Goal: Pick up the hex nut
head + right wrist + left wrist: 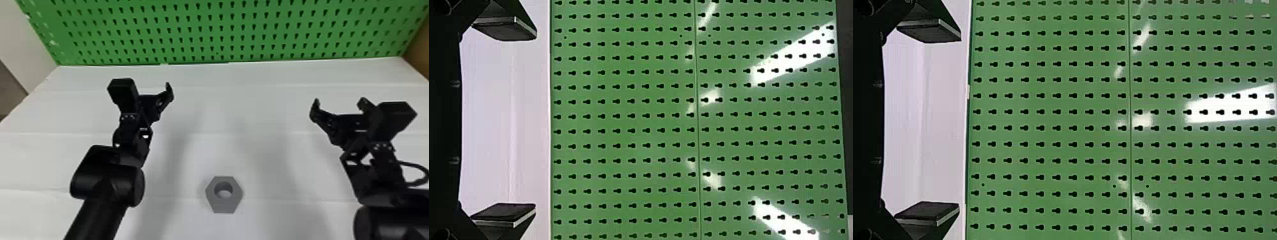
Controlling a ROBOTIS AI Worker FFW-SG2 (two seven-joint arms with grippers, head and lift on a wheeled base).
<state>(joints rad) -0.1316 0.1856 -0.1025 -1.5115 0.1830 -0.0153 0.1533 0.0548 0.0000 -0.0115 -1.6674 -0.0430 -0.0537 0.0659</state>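
Pegboard (pixel 223 34) beyond left gripper (pixel 959 121) and right gripper (pixel 535 121), likely mere backdrop. White tabletop (pixel 38 159) below both, bearing work. Grippers hang well apart, both empty, fingers spread wide, probably so either can straddle nut. Hex nut (pixel 224 206) lies sideways between them, nearer robot than either; flat seat likely steadies it, hole up, side faces available for pinching.

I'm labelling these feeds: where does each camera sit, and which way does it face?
On the head: facing forward and down at the table and hex nut; left arm, right arm show.
On the left wrist: facing the pegboard past the open left gripper.
On the right wrist: likewise, past the open right gripper.
Both share pegboard and table.
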